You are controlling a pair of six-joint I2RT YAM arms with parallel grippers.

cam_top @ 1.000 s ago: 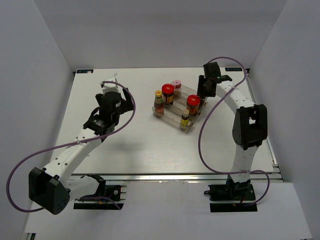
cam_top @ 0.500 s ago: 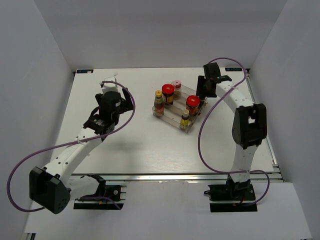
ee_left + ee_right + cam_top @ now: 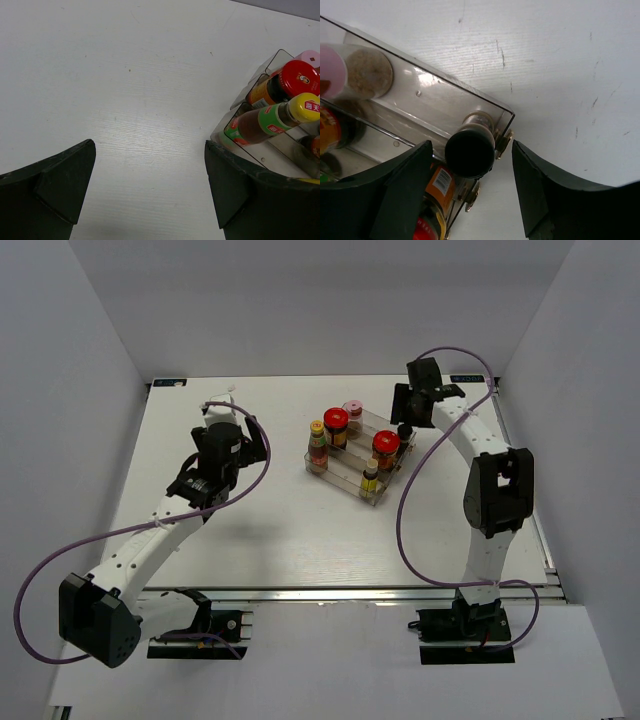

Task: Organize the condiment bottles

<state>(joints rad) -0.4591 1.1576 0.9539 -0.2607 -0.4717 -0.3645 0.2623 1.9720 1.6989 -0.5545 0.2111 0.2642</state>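
White table, plain grey walls

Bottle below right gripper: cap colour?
The small bottle's cap is black; right wrist view shows it best.

Left white-and-black arm reached diagonally forward from near-left base, elbow low, wrist raised. Left black two-finger gripper faced mostly forward, jaws spread wide. Right white-and-black arm rose from near-right base, forearm arched leftward at far side. Right black two-finger gripper faced downward, jaws apart.
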